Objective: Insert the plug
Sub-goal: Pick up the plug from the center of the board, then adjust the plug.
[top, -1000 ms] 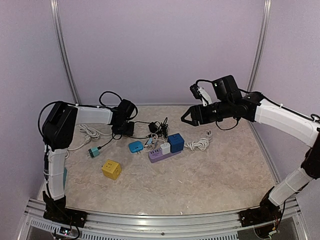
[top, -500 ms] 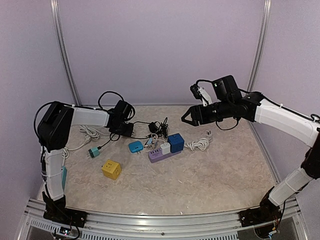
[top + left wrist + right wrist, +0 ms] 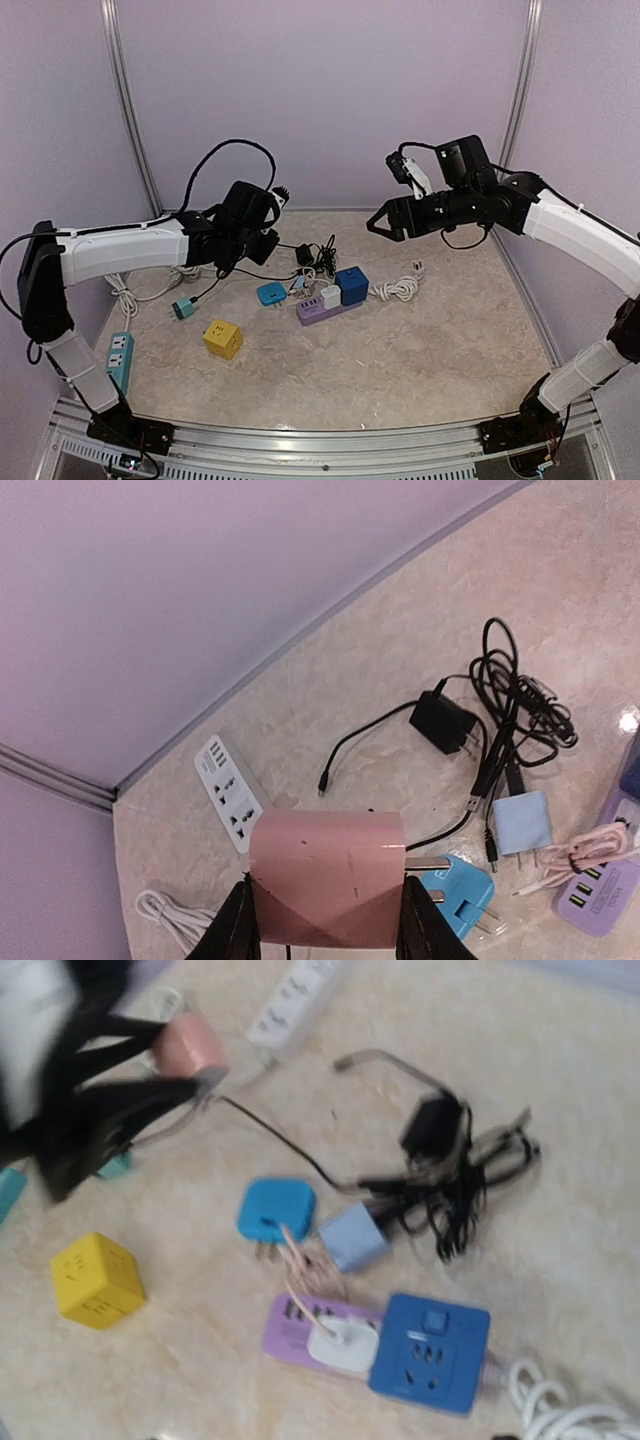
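Note:
A pink plug (image 3: 325,880) is clamped between the black fingers of my left gripper (image 3: 328,920), its metal prongs (image 3: 428,863) sticking out to the right. The right wrist view shows the same pink plug (image 3: 190,1045) in that gripper, above the table. From above, the left gripper (image 3: 262,235) hovers left of the cluster of sockets, and the arm's own black cable (image 3: 215,160) arches over it. A blue socket cube (image 3: 350,285) sits plugged onto a purple power strip (image 3: 325,310). My right gripper (image 3: 380,224) hangs open above the back of the cluster, holding nothing.
A cyan adapter (image 3: 271,293), a yellow cube socket (image 3: 222,338), a black adapter with tangled cords (image 3: 305,255), a light-blue adapter (image 3: 353,1238), a white power strip (image 3: 230,792) and a coiled white cable (image 3: 398,290) lie around. A teal strip (image 3: 118,358) lies at the left edge.
My left arm has swung out and lifted the plug off the table, the arm's own cable rising into an arch. The right gripper has moved slightly up and to the right.

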Available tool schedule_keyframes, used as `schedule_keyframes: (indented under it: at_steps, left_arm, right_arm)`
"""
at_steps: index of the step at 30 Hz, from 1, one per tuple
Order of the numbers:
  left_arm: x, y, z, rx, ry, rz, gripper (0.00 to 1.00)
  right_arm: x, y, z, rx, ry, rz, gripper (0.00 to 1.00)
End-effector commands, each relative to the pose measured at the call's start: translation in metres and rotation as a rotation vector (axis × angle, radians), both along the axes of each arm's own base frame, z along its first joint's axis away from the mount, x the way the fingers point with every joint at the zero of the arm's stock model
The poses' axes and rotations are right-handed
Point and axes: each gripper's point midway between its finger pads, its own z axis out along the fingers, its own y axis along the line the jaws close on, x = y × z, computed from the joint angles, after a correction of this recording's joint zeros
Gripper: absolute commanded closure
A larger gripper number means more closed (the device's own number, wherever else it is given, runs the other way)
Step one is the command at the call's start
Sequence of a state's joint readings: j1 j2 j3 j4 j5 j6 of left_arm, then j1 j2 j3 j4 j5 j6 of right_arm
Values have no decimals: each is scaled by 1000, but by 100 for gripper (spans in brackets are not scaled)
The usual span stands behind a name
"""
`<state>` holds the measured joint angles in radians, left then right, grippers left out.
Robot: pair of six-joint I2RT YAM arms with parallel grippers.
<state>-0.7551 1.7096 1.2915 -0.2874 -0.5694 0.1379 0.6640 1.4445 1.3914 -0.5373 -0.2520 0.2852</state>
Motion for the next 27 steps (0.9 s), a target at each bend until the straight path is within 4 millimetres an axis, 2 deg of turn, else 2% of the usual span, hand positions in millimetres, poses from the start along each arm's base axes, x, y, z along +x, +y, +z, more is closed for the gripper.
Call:
schedule_keyframes:
  at_steps: [1,4,7,9,12,16,20,27]
  left_arm:
    - [-38,-13,81,116,-241,-117,100]
    - [-80,-34,110,135,-347,-242,100]
    - [-119,-54,124,147,-417,-360,100]
    - [-139,-62,136,165,-475,-410,100]
    - [-161,-73,144,224,-551,-464,100]
    - [-174,-86,148,266,-593,-520,100]
    - [-176,-94,142,296,-601,-549,100]
    - [-178,-103,139,272,-595,-582,100]
  right_arm:
    - [-14,-5,46,22,-63,65,30]
    - [-23,6,55,59,-30,128,30]
    - [-33,19,64,133,1,184,31]
    - [-38,30,65,164,14,210,31]
    - [-50,53,62,200,39,272,32]
    - [-61,79,60,277,73,346,33]
    - [-71,100,57,311,122,424,33]
    - [-77,123,33,286,174,493,34]
